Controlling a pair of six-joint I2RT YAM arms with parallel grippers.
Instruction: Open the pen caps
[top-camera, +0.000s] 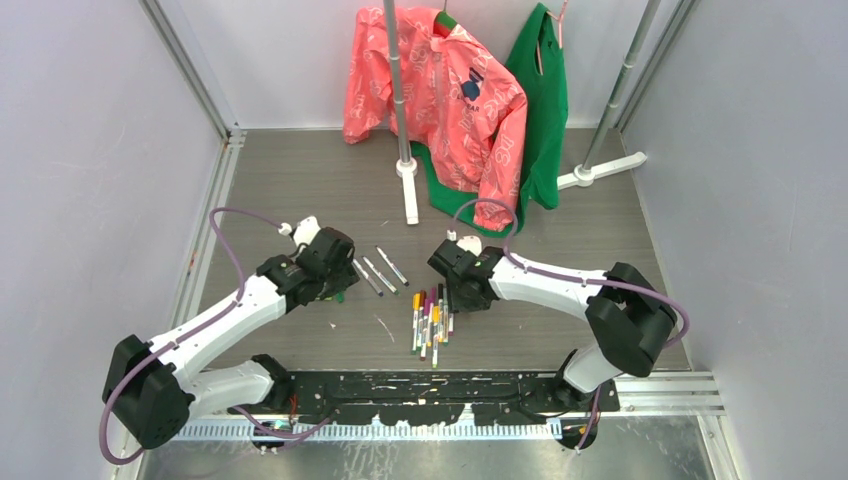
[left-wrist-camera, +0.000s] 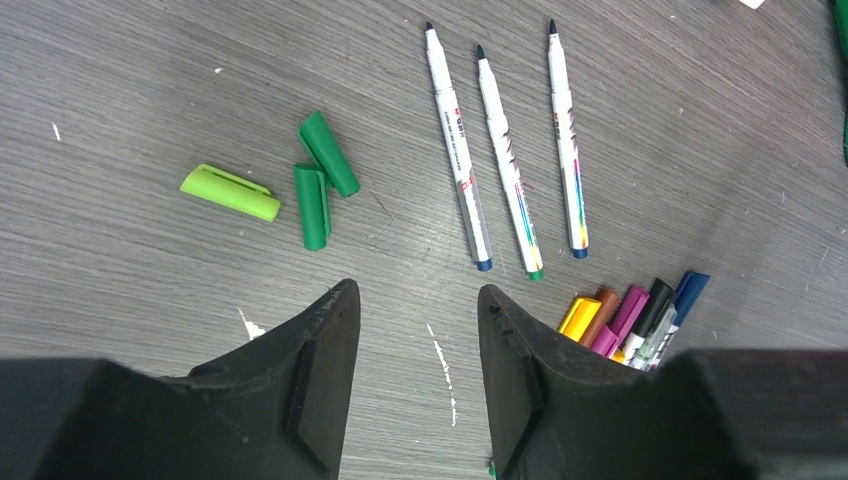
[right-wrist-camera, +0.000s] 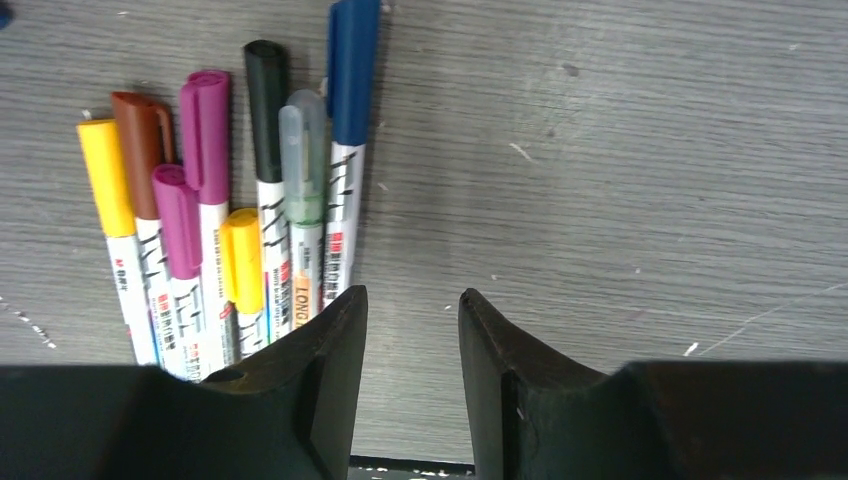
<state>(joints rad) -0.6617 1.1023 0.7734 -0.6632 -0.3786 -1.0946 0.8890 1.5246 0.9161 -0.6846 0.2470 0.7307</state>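
Note:
Three uncapped pens (left-wrist-camera: 510, 160) lie side by side on the table, also seen from above (top-camera: 379, 271). Three loose green caps (left-wrist-camera: 313, 190) lie to their left: a light green cap (left-wrist-camera: 230, 192) and two darker ones. A bunch of several capped pens (right-wrist-camera: 230, 210) with yellow, brown, purple, black, clear and blue caps lies between the arms (top-camera: 430, 318). My left gripper (left-wrist-camera: 415, 320) is open and empty above bare table, right of the caps. My right gripper (right-wrist-camera: 412, 310) is open and empty just right of the capped bunch.
A white stand (top-camera: 405, 150) with a pink jacket (top-camera: 450, 95) and a green garment (top-camera: 545, 110) is at the back. A black rail (top-camera: 450, 390) runs along the near table edge. White scuff marks (left-wrist-camera: 440, 360) dot the grey wood surface.

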